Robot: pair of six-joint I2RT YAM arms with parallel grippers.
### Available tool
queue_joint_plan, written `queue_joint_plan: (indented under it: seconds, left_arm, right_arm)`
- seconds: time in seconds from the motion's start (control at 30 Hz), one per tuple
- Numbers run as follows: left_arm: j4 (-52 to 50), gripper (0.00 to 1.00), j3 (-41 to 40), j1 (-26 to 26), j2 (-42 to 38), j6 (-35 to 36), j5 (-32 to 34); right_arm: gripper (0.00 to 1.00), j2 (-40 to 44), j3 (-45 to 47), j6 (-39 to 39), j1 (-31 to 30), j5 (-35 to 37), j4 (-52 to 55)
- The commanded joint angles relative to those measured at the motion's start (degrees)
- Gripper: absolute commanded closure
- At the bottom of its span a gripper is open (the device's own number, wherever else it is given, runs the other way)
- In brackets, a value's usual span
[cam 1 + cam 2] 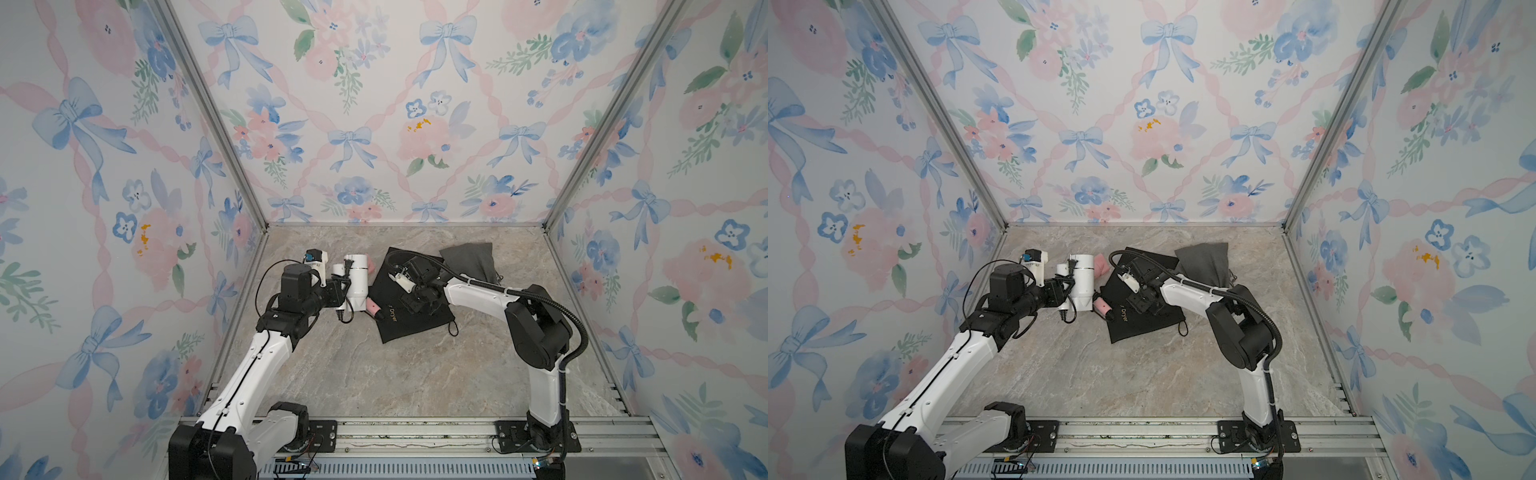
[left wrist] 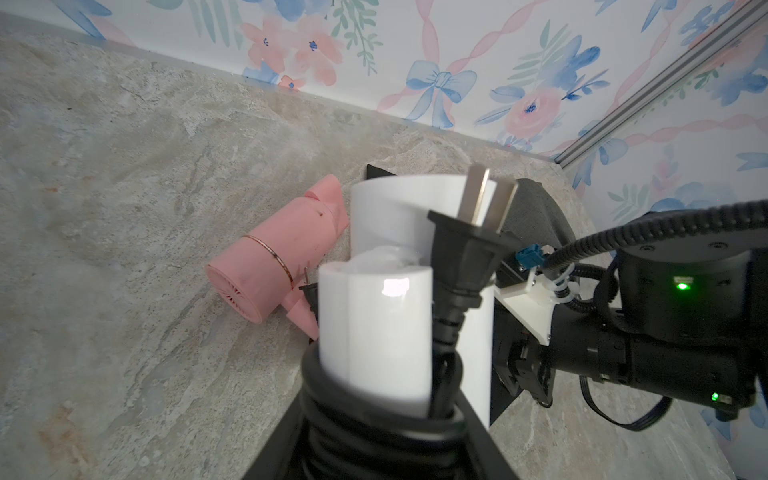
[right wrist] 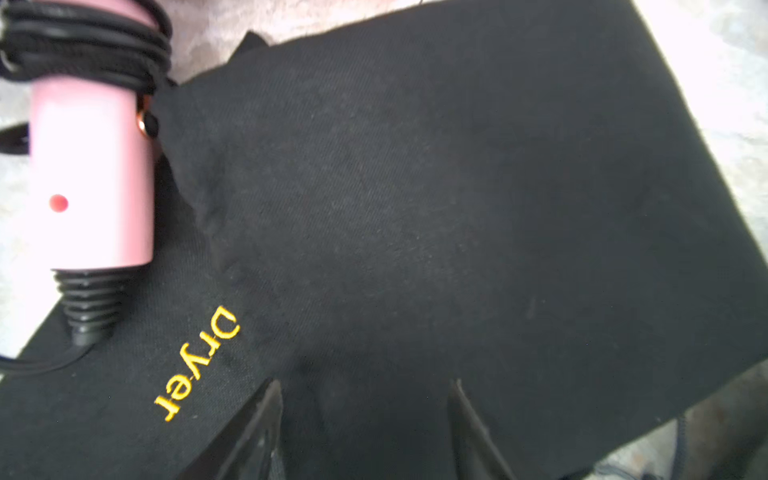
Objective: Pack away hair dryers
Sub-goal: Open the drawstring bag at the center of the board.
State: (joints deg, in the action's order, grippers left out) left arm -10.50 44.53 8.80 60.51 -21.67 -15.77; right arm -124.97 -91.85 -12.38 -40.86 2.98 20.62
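Left wrist view: left gripper (image 2: 374,428) clamps the white hair dryer (image 2: 374,324) at lower centre; pink hair dryer (image 2: 266,266) lies centre-left; right wrist view: right gripper (image 3: 365,403), jaws apart, over black pouch (image 3: 457,187).

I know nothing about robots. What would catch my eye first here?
The left claw grips a white hair dryer by its cord-wrapped handle, plug sticking up. A pink hair dryer lies beside it on the table, its handle end on a black pouch stitched "Dryer", over which the right claw hangs open.
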Motion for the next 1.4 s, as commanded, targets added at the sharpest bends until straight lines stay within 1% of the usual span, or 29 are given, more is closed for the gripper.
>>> queue_joint_plan:
  seconds: [0.0,0.17,0.3,0.47,0.6,0.83,1.0,1.1,1.2,1.27,1.37]
  left_arm:
    - [3.21,0.97,0.29,-0.02,-0.1,-0.48,-1.28]
    - [3.16,0.97,0.58,-0.01,0.04,-0.57,-1.37]
    - [3.2,0.97,0.66,-0.01,0.02,-0.57,-1.28]
    - [3.2,0.97,0.98,-0.01,0.38,-0.58,-1.19]
    - [3.2,0.96,1.1,-0.01,0.27,-0.61,-1.15]
    - [3.21,0.96,0.93,-0.01,0.11,-0.65,-1.19]
    - [3.2,0.97,0.49,-0.01,-0.24,-0.74,-1.79]
    - [3.23,0.97,-0.43,0.08,-0.64,-0.92,-3.13]
    - [3.21,0.96,-1.92,0.46,-1.45,-1.44,-4.39]
    - [3.2,0.96,-2.94,1.44,-1.92,-1.91,-4.38]
    - [3.19,0.96,-4.07,5.04,-1.97,-2.6,-2.87]
  right_arm:
    - [0.34,-1.9,-1.31,-1.71,-1.06,0.99,2.01]
    - [0.35,-3.36,-1.76,-2.67,-2.02,3.01,2.35]
    - [0.35,-4.38,-2.54,-3.17,-2.44,3.29,2.53]
    - [0.41,-5.53,-3.49,-3.44,-2.47,4.29,2.59]
    - [0.6,-5.82,-3.99,-3.35,-2.38,5.12,2.32]
    - [1.0,-4.34,-4.83,-2.43,-1.98,4.93,1.92]
    - [1.0,-1.36,-4.35,0.06,-0.86,1.5,1.26]
    - [1.0,1.5,-4.12,3.23,0.87,-2.26,1.36]
    - [1.0,4.61,-3.73,7.19,3.15,-7.92,0.63]
    - [1.0,6.28,-3.4,9.09,4.39,-11.24,-0.24]
    - [1.0,8.08,-3.55,11.08,5.09,-14.66,-0.57]
